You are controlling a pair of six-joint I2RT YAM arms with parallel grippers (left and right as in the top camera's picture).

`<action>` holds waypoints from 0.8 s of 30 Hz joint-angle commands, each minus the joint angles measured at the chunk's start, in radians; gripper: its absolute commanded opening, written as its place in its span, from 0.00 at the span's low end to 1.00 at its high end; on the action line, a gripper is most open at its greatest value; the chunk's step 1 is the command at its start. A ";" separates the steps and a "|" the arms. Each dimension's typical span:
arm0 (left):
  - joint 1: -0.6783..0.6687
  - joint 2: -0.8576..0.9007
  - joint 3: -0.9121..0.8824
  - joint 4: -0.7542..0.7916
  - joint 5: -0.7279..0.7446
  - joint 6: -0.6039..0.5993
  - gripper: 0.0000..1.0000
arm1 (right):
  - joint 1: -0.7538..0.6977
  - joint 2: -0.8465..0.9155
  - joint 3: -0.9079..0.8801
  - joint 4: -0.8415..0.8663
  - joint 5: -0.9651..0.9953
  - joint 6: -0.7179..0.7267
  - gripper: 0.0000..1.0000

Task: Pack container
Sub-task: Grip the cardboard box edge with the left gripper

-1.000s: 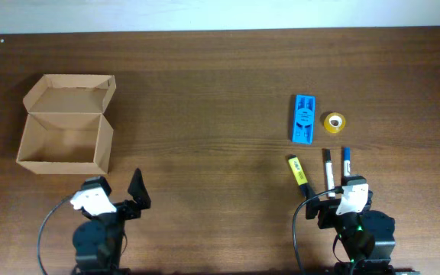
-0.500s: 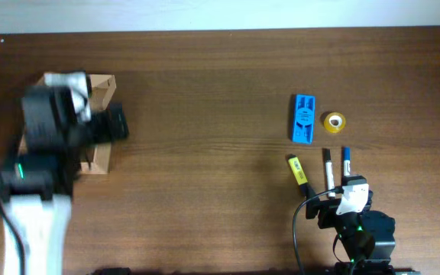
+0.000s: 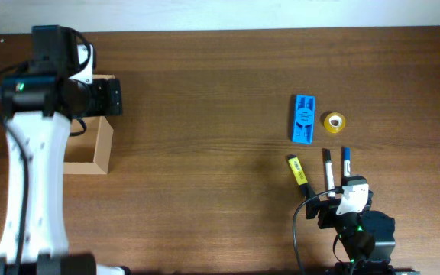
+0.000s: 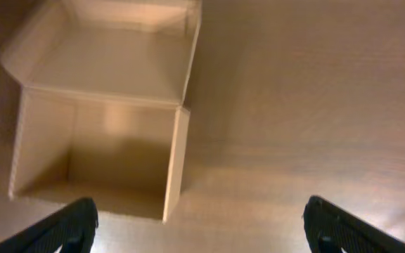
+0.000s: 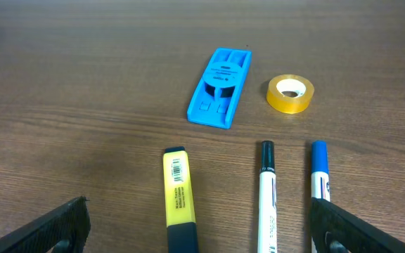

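Observation:
The container is an open tan cardboard box (image 3: 99, 147) at the table's left, its flap lid folded back; my left arm hides most of it from overhead. In the left wrist view the box (image 4: 176, 151) is empty and lies up and left of my left gripper (image 4: 202, 228), which is open and empty above the box's right wall (image 3: 107, 98). My right gripper (image 3: 341, 205) rests open and empty at the front right (image 5: 202, 228), just short of a yellow highlighter (image 5: 178, 190), a black-capped marker (image 5: 266, 200) and a blue marker (image 5: 320, 179).
A blue flat case (image 3: 304, 119) and a yellow tape roll (image 3: 334, 121) lie beyond the pens; both show in the right wrist view, case (image 5: 220, 88) and tape (image 5: 290, 94). Bare wood lies between the box and the pens.
My left arm has swung up from the table's front edge to above the box and now covers most of it. The right arm and the items have not moved.

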 commanded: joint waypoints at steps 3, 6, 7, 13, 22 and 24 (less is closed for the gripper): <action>0.037 0.146 0.008 -0.016 -0.026 0.016 0.92 | -0.008 -0.007 -0.006 -0.002 0.010 -0.006 0.99; 0.058 0.206 0.008 -0.029 -0.018 0.027 0.92 | -0.008 -0.007 -0.006 -0.002 0.010 -0.006 0.99; 0.066 0.227 0.008 -0.032 -0.009 0.027 0.92 | -0.008 -0.007 -0.006 -0.002 0.010 -0.006 0.99; 0.076 0.333 0.003 -0.047 -0.006 0.035 0.91 | -0.008 -0.007 -0.006 -0.002 0.010 -0.006 0.99; 0.079 0.497 -0.002 -0.048 -0.003 0.033 0.62 | -0.008 -0.007 -0.006 -0.002 0.010 -0.006 0.99; 0.079 0.523 -0.002 -0.048 -0.003 0.023 0.61 | -0.008 -0.007 -0.006 -0.002 0.010 -0.006 0.99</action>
